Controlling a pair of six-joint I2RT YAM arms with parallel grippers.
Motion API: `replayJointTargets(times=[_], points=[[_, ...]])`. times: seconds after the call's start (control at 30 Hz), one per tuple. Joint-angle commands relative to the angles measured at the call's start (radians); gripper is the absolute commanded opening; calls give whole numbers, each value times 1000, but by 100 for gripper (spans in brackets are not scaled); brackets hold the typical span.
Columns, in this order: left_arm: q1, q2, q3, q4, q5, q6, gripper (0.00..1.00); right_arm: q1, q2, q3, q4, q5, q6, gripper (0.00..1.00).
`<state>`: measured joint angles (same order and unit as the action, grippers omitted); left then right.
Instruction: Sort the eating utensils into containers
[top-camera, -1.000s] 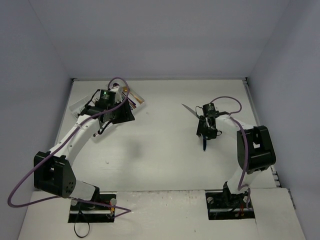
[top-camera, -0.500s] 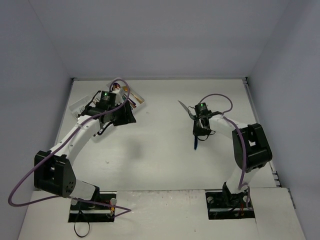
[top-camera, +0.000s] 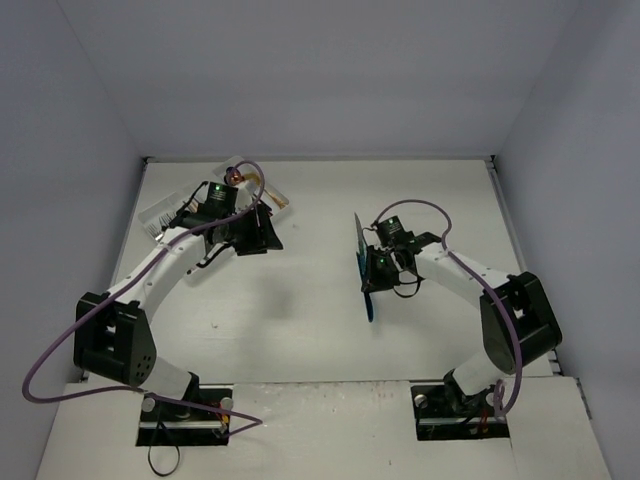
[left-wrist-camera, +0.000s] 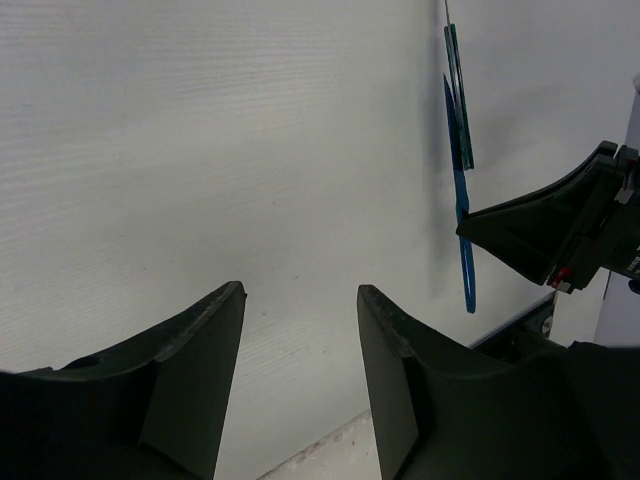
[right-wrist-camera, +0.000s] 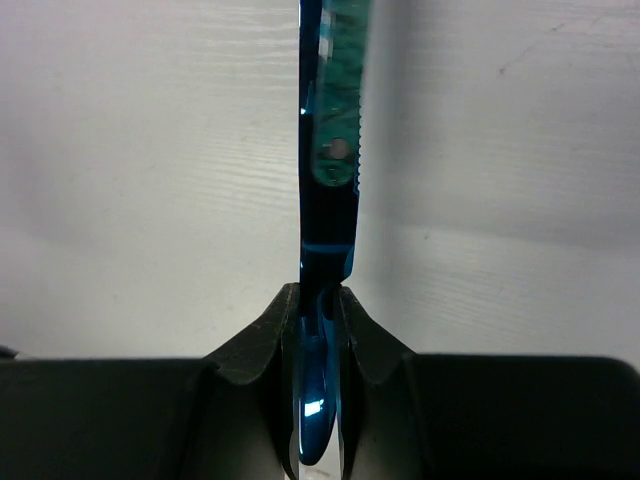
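While right gripper (right-wrist-camera: 318, 294) is pinching the knife (right-wrist-camera: 330, 150), left gripper (left-wrist-camera: 300, 292) is hanging open, empty.
Probably light, stiff, slick; hold handle flats.

No readable text or labels

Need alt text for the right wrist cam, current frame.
The right hand is shut on a blue-teal knife, pinching it near one end between both fingers. The blade, serrated along its right edge, runs straight up the middle of the view. Behind it lies the white table.
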<state>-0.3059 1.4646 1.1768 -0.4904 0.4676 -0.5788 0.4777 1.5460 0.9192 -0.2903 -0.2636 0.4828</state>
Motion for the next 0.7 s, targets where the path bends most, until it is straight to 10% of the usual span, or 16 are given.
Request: replayJointTargets(times=[0.0,0.67], points=[[-36,-7,45,76,102,-69,47,12,-69,89,-37,-92,0,0],[-238,110,12,568,195,-378,46,115,-245,175,-39,-60,-119,0]])
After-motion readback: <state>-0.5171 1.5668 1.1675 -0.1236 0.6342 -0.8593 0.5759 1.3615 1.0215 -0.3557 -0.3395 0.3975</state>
